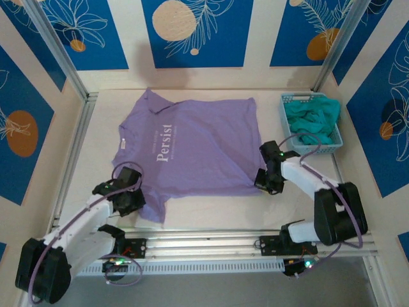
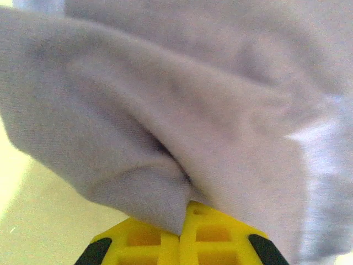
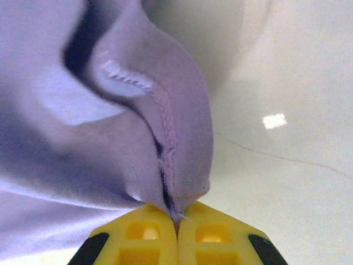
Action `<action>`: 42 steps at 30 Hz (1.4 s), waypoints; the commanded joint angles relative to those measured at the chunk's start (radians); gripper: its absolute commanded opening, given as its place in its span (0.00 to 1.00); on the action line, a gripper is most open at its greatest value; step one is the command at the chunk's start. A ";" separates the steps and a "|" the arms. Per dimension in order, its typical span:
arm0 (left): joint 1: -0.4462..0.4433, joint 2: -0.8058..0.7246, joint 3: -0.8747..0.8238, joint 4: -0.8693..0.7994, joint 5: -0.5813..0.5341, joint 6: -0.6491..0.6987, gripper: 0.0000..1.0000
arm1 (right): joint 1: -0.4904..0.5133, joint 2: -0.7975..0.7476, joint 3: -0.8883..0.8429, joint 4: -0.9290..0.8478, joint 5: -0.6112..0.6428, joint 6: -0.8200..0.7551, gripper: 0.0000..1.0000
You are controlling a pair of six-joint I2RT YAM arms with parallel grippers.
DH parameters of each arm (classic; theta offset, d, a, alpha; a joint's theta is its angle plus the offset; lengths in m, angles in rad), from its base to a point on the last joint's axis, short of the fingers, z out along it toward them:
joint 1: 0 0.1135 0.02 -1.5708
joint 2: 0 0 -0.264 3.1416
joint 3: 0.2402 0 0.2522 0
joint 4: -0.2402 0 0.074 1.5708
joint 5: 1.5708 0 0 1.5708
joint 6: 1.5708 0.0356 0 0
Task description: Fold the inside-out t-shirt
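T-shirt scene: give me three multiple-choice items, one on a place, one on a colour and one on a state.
1. Seen from the top view, where is the basket relative to the t-shirt?
A. To its left, at the near edge
B. To its right, toward the far side of the table
C. On top of it

2. What colour is the cloth in the basket?
A. Teal
B. Red
C. White

3. What state are the right fingers in?
A. Wide open above the table
B. Shut on the t-shirt
C. Shut on the basket's rim

Answers:
1 B: the basket stands apart from the t-shirt, off its far right corner.
2 A: teal cloth is bunched inside the light blue basket.
3 B: the right wrist view shows the yellow fingers pressed together with a stitched purple edge pinched between them.
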 commanded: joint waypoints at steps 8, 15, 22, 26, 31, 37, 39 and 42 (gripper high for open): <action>0.028 -0.181 0.524 0.031 -0.286 0.342 0.00 | -0.067 -0.228 0.361 -0.013 0.003 -0.206 0.01; 0.025 -0.118 1.097 0.004 -0.284 0.573 0.00 | -0.117 -0.344 0.734 -0.051 0.007 -0.289 0.01; 0.026 0.066 1.469 -0.053 -0.337 0.657 0.00 | -0.117 -0.414 0.998 -0.095 0.002 -0.312 0.00; 0.038 0.236 1.515 -0.053 -0.342 0.662 0.00 | -0.117 -0.365 1.012 -0.043 0.018 -0.333 0.00; 0.123 0.395 1.546 0.024 -0.295 0.668 0.00 | -0.125 -0.241 0.962 0.067 0.041 -0.372 0.00; 0.213 0.567 1.613 0.087 -0.214 0.670 0.00 | -0.157 -0.031 0.961 0.186 -0.004 -0.415 0.00; 0.220 0.601 1.654 0.078 -0.193 0.673 0.00 | -0.163 0.019 0.997 0.177 -0.015 -0.433 0.00; 0.220 0.586 1.679 0.069 -0.156 0.674 0.00 | -0.164 0.027 1.035 0.149 -0.021 -0.461 0.00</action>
